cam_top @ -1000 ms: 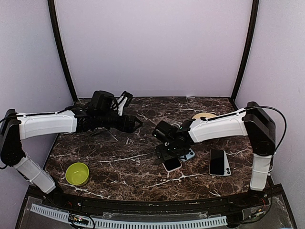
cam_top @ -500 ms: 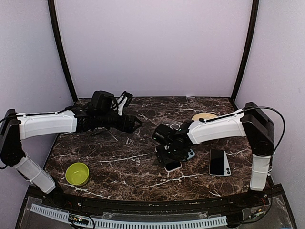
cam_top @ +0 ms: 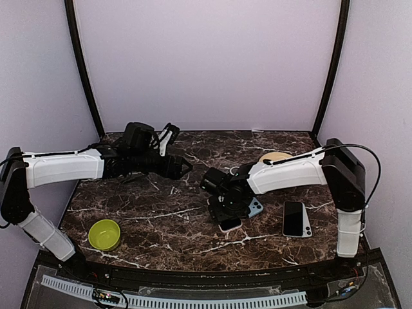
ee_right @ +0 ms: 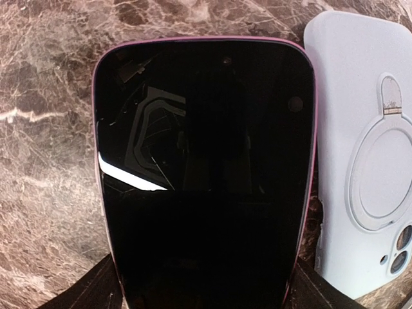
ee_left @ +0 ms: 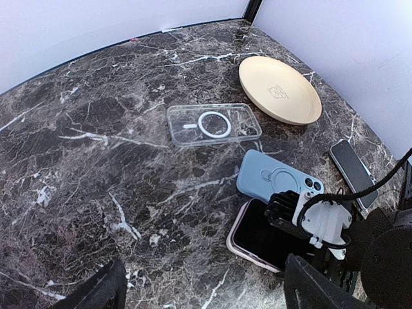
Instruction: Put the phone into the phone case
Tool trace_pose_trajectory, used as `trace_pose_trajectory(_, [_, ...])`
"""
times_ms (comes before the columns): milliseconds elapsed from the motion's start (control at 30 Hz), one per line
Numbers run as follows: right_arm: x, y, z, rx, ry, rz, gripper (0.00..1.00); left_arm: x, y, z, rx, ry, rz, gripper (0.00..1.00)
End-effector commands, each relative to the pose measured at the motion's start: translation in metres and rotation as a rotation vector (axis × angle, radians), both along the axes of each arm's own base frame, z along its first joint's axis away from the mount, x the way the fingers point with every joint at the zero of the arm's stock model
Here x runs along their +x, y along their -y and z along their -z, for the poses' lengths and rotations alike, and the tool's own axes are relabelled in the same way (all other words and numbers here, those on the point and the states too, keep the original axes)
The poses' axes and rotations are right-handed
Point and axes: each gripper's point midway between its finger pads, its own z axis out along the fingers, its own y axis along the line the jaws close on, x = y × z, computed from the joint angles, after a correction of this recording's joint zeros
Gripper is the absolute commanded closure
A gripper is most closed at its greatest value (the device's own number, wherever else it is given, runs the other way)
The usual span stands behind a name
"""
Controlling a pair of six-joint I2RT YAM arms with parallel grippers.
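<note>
— is any text, brand or number to be read?
— none can be read. a small mark [ee_left: 278, 94] is seen on the plate [ee_left: 257, 74], too small to be made out. nothing is shown on the dark phone [ee_right: 203, 161] screen.

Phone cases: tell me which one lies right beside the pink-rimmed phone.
The light blue case, lying alongside the pink-rimmed phone. The clear case with the white ring lies apart from it, nearer the beige plate.
</note>
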Motion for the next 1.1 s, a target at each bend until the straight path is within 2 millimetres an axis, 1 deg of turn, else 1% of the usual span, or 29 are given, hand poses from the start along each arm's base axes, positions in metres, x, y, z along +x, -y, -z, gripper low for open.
trace_pose_trajectory(0, [-0.010,0.025,0.031,-0.141,-0.032,0.006,0.23,-0.002,-0.005,-0.006,0.001,0.006,0.002,0.13])
trace_pose_trajectory(200, [-0.007,0.032,0.037,-0.190,-0.014,0.010,0.25,-0.002,-0.005,-0.006,0.002,0.008,0.002,0.13])
trace_pose_trajectory(300, [-0.005,0.035,0.040,-0.220,-0.010,0.014,0.15,-0.001,-0.006,-0.007,0.003,0.010,-0.001,0.13])
trace_pose_trajectory(400, [-0.005,0.033,0.041,-0.213,-0.010,0.010,0.14,-0.001,-0.007,-0.007,0.004,0.013,-0.002,0.13])
trace_pose_trajectory(500, [-0.006,0.031,0.042,-0.210,-0.009,0.005,0.19,-0.001,-0.007,-0.007,0.005,0.014,-0.003,0.13])
trace_pose_trajectory(600, [-0.008,0.030,0.043,-0.210,-0.011,0.002,0.32,-0.001,-0.007,-0.007,0.005,0.015,-0.002,0.13])
trace_pose_trajectory(700, [-0.007,0.024,0.040,-0.182,-0.004,-0.005,0.42,-0.001,-0.007,-0.009,0.003,0.016,-0.003,0.13])
trace_pose_trajectory(800, [-0.004,0.010,0.029,-0.115,0.026,-0.041,0.49,-0.002,-0.007,-0.008,0.000,0.011,-0.003,0.13])
trace_pose_trajectory(867, [-0.001,-0.002,0.016,-0.050,0.065,-0.057,0.54,-0.002,-0.006,-0.007,-0.006,0.006,0.002,0.13])
trace_pose_trajectory(933, [0.004,-0.014,-0.001,0.023,0.116,-0.072,0.57,-0.003,-0.004,-0.007,-0.016,-0.001,0.009,0.13])
trace_pose_trajectory(1067, [0.015,-0.032,-0.044,0.177,0.252,-0.090,0.60,-0.006,0.001,-0.013,-0.076,-0.001,0.038,0.14])
